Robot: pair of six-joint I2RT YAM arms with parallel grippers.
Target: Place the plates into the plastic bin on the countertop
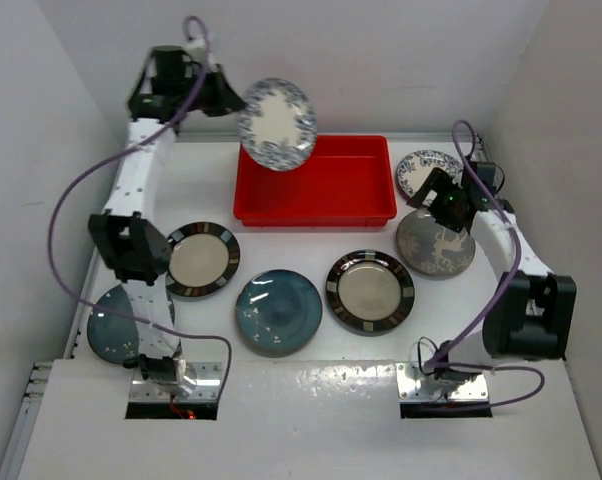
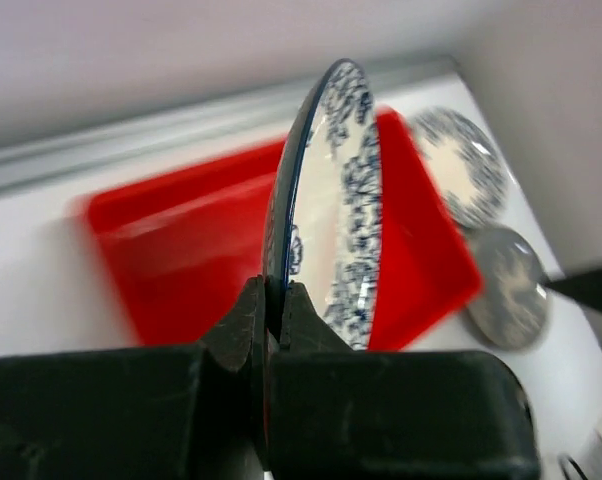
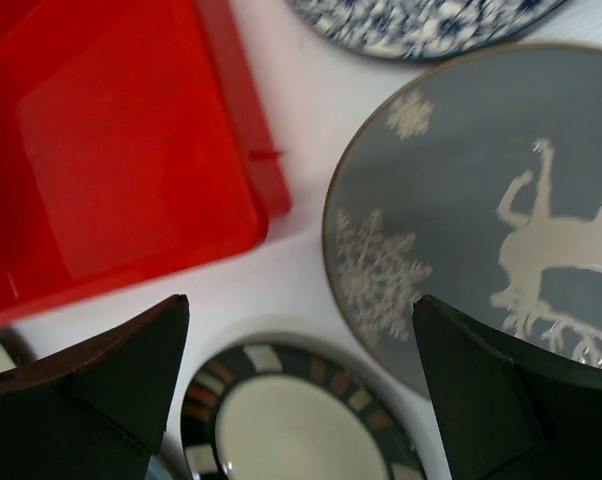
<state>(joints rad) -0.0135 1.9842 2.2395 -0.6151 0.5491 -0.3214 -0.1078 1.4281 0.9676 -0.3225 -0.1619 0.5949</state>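
My left gripper [image 1: 229, 100] is shut on the rim of a white plate with a blue floral rim [image 1: 276, 124] and holds it on edge in the air over the far left of the red plastic bin [image 1: 316, 200]. The left wrist view shows the jaws [image 2: 274, 300] pinching this plate [image 2: 336, 200] above the bin [image 2: 181, 250]. My right gripper [image 1: 439, 197] is open and empty, hovering [image 3: 301, 305] between the dark grey plate [image 3: 481, 200] and a cream banded plate [image 3: 291, 430], beside the bin's corner [image 3: 111, 150].
On the white countertop [image 1: 311, 380] lie a second blue floral plate [image 1: 421, 168], the grey plate [image 1: 436, 250], two cream banded plates [image 1: 201, 258] [image 1: 371, 290] and two teal plates [image 1: 278, 312] [image 1: 116, 325]. White walls surround the surface.
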